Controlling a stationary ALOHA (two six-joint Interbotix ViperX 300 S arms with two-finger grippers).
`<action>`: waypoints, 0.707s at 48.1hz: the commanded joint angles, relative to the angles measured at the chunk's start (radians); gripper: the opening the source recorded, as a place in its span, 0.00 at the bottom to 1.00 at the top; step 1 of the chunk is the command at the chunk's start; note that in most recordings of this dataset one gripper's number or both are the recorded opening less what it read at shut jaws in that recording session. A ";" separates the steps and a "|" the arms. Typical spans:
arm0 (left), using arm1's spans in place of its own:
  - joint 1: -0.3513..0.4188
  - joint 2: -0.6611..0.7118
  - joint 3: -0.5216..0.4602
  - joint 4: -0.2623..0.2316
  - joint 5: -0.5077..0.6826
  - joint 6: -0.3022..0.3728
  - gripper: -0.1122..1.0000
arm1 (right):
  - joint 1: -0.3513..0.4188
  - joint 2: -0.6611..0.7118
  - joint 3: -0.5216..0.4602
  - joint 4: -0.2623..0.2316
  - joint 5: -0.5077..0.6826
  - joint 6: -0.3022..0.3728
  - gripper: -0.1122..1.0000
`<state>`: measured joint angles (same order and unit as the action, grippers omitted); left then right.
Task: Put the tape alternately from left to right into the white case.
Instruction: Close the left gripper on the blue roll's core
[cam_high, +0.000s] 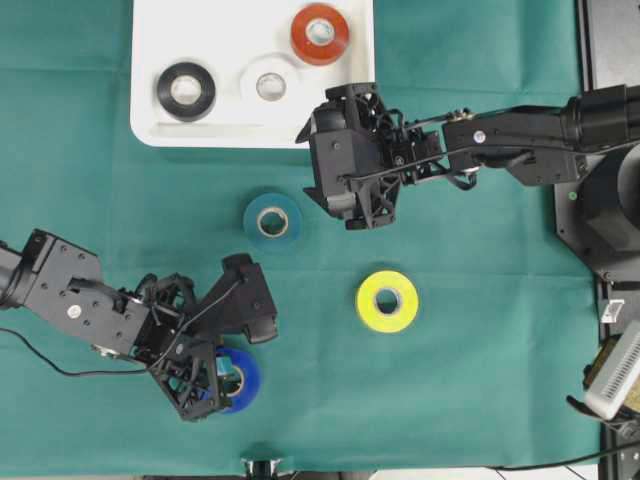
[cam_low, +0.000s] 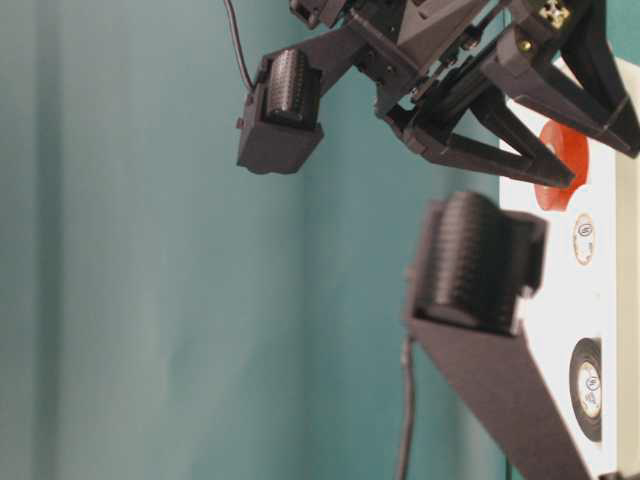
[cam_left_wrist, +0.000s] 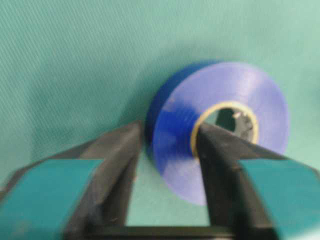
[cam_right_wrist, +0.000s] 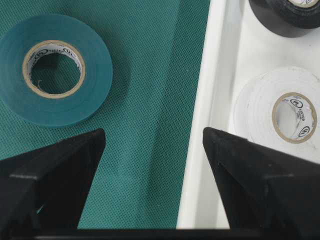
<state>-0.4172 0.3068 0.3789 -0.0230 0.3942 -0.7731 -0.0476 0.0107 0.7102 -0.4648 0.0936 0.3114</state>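
My left gripper (cam_high: 215, 385) is shut on the blue tape (cam_high: 243, 378) near the table's front. In the left wrist view one finger sits against the roll's outer face and the other inside the core of the blue tape (cam_left_wrist: 235, 90). My right gripper (cam_right_wrist: 154, 137) stands open and holds nothing. It hovers over the near rim of the white case (cam_right_wrist: 210, 100), with the teal tape (cam_right_wrist: 95, 65) to one side on the cloth. The white case (cam_high: 160, 30) holds black tape (cam_high: 185, 91), white tape (cam_high: 270, 85) and red tape (cam_high: 320, 33). Teal tape (cam_high: 272, 221) and yellow tape (cam_high: 387, 301) lie flat on the cloth.
A green cloth (cam_high: 480, 380) covers the table. Dark equipment (cam_high: 610, 40) stands along the right edge, with a pale device (cam_high: 615, 375) at the lower right. A black cable (cam_high: 40, 360) trails from the left arm.
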 joint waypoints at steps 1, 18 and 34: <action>-0.008 -0.021 -0.017 0.000 0.002 0.000 0.34 | 0.002 -0.029 -0.009 -0.002 -0.008 0.000 0.91; -0.008 -0.040 -0.011 0.000 0.002 0.005 0.34 | 0.003 -0.029 -0.008 -0.002 -0.009 0.000 0.91; -0.008 -0.161 0.041 0.000 0.003 0.057 0.34 | 0.003 -0.029 -0.008 -0.002 -0.009 0.000 0.91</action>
<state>-0.4218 0.2240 0.4203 -0.0230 0.4019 -0.7225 -0.0476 0.0107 0.7102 -0.4648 0.0920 0.3114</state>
